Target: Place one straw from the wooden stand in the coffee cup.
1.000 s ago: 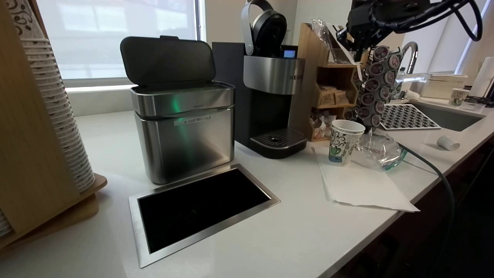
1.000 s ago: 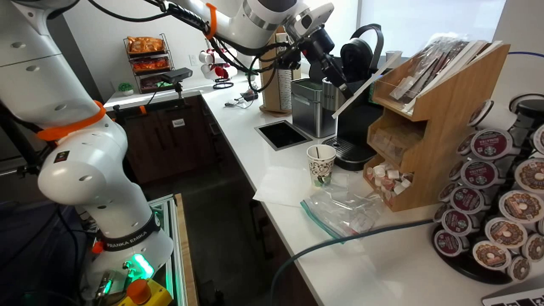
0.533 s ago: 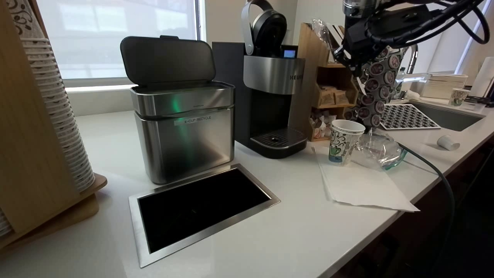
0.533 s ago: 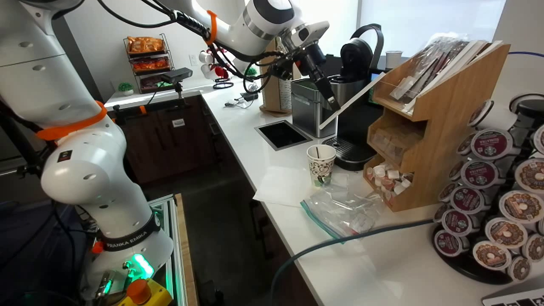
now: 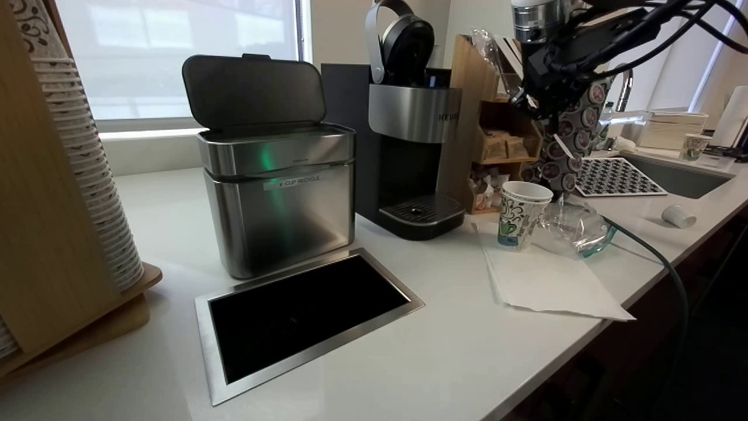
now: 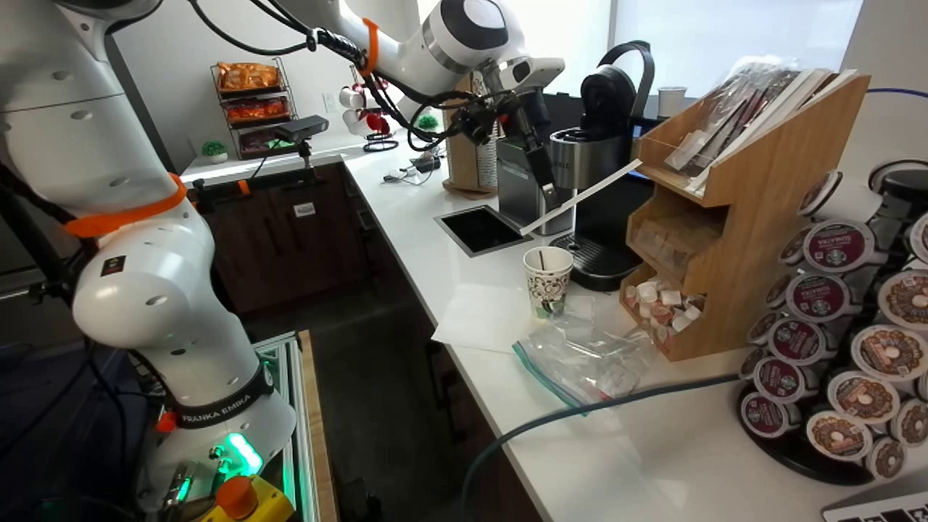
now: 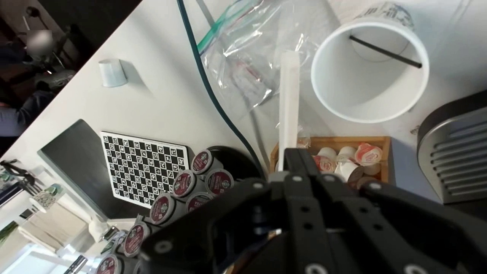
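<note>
My gripper is shut on a long white straw, which it holds tilted in the air, well above the counter. The straw also shows in the wrist view, pointing away from the jaws. The white patterned coffee cup stands upright on the counter, lower than the gripper. A thin dark stick leans inside the cup. The straw is beside the cup's mouth in the wrist view. The wooden stand holds more straws in its top compartment and creamers below.
The coffee machine stands behind the cup, beside the steel bin with its lid up. A clear plastic bag and white paper lie around the cup. A pod carousel stands by the wooden stand. A cable crosses the counter.
The gripper has come down with the straw, away from the wooden stand's top compartment. The straw lies at a flatter slant now. The cup and stand have not moved.
</note>
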Robot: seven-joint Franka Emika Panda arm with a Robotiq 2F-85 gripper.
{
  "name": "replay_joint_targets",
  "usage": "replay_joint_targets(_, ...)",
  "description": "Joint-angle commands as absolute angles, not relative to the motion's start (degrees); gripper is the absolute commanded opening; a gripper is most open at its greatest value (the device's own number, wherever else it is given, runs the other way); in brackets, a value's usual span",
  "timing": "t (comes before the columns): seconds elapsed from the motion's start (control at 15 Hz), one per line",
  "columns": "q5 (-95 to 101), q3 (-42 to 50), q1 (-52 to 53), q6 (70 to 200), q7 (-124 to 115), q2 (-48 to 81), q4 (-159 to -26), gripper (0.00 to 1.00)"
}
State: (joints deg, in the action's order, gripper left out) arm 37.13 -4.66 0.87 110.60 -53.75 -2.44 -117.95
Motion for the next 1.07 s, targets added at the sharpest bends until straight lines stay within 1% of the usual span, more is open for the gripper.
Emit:
replay_joint_targets(0.0, 36.33, -4.16, 1.42, 109.97, -52.95, -1.9, -117.31, 0.01)
replay_joint_targets(0.47, 35.37, -4.03, 1.49, 109.66, -51.68, -0.99, -116.21, 0.01)
replay_joint_targets(1.0, 45.38, -5.26, 3.52, 112.78, -60.7, 1.54, -117.46, 0.0)
